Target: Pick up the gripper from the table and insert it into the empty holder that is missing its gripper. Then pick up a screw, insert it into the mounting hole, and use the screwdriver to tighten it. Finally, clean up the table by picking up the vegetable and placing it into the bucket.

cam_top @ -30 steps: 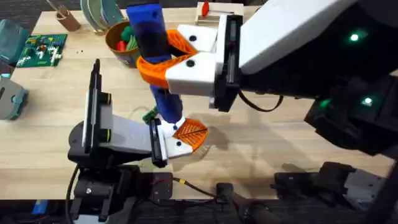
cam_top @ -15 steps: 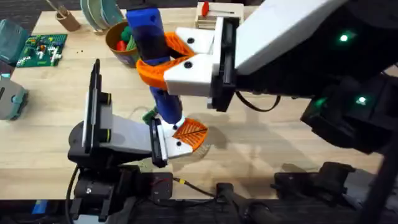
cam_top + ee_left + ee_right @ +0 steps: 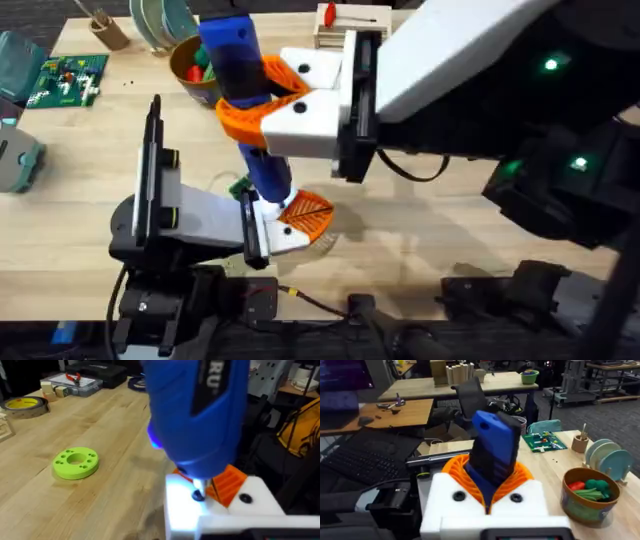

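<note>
A robotics lab or workshop: a wooden counter (image 3: 420,240) carries a green circuit board (image 3: 66,79), and in the room beyond stand more workbenches (image 3: 470,382), a black office chair (image 3: 472,397), a keyboard (image 3: 365,462) and a tape roll (image 3: 25,406).

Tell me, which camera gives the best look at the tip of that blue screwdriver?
The left wrist view: the blue screwdriver looms close, its metal bit meeting a dark screw on the white holder. Overhead shows the whole tool held by the right gripper, tip hidden. The right wrist view shows its top end.
</note>
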